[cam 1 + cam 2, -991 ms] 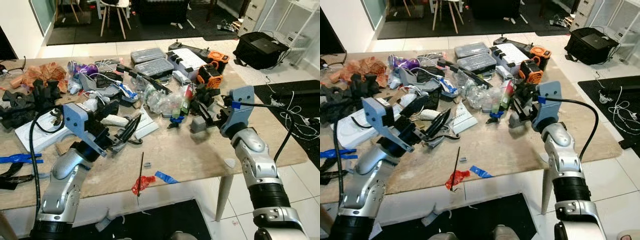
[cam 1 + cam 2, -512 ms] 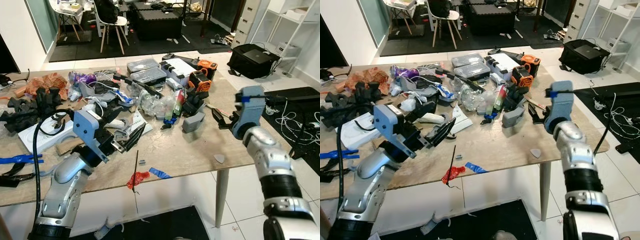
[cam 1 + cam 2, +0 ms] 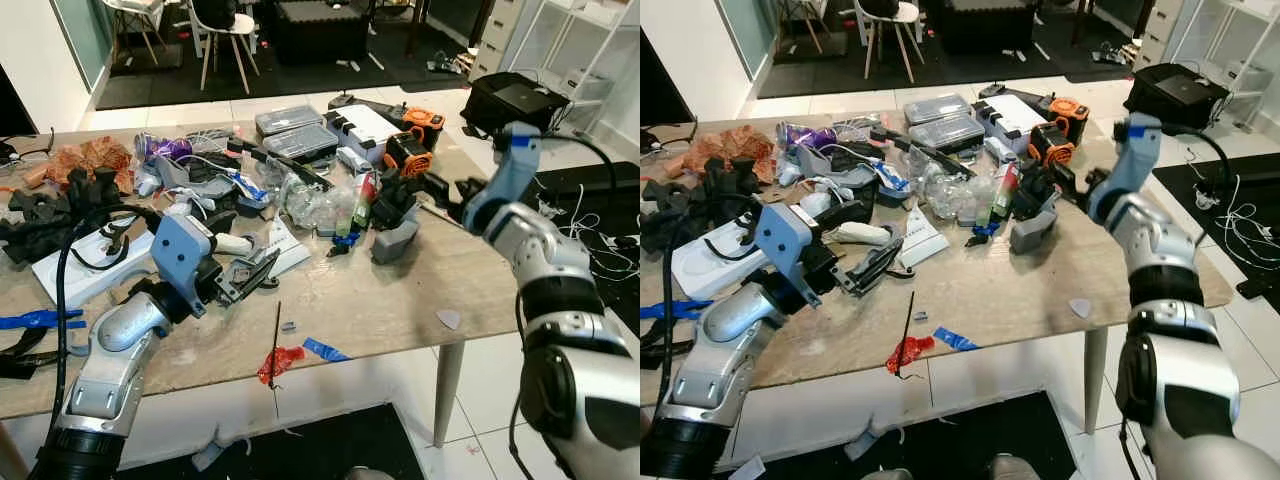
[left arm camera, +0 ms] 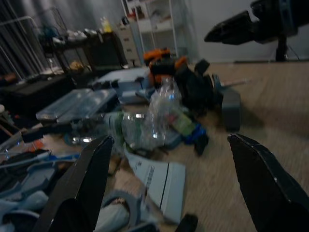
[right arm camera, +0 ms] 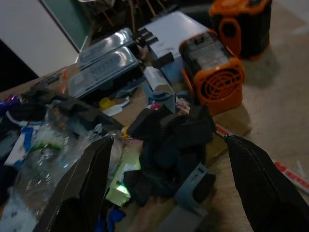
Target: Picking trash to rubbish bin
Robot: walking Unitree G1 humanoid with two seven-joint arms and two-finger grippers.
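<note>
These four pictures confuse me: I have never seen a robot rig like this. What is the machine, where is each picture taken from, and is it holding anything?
It is a humanoid robot with two silver arms, each ending in two long black fingers. Two pictures come from cameras in its head, looking down at a cluttered table. The other two come from cameras on its wrists, looking out between the fingers. The left gripper is low over the table near a white paper; the right gripper is raised by an orange tool. Both are open and empty. On the table lie crumpled clear plastic bottles, grey cases, a red scrap and a blue tape piece.
</note>
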